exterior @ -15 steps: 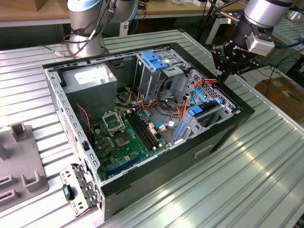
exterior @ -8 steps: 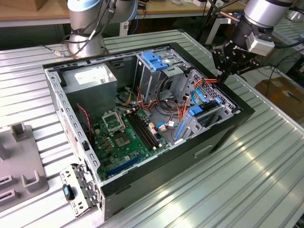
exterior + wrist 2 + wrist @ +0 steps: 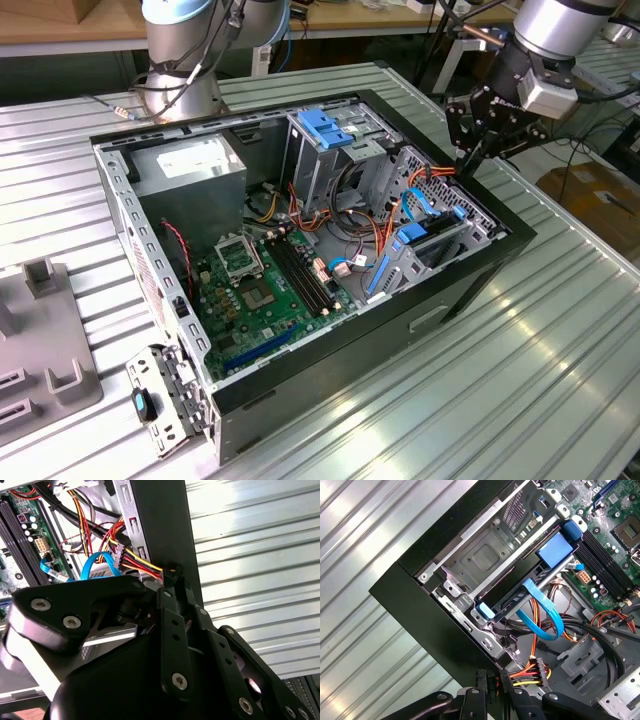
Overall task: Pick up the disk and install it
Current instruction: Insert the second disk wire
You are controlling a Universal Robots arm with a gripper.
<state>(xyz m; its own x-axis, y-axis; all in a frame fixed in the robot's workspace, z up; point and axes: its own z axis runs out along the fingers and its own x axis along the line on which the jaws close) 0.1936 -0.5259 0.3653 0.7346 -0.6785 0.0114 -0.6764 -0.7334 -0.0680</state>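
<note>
I watched an open black computer case (image 3: pixel 480 270) lying on its side on the ribbed metal worktop (image 3: pixel 560 390), its green motherboard (image 3: pixel 270 280) facing up; the disk (image 3: pixel 425 245) sat inside the case, in the drive bay by the wall towards the exterior view's right; in the first wrist view the disk (image 3: pixel 507 600) lay edge-on in that bay, with its blue carrier rail showing at both ends and a flat blue cable (image 3: pixel 545 615) looping just beside it. The end effector (image 3: pixel 467 158) hung over the case's rim, near the bay but apart from the disk; its fingers looked closed on the black connector end of a bundle of red, yellow and orange wires (image 3: pixel 535 670).
</note>
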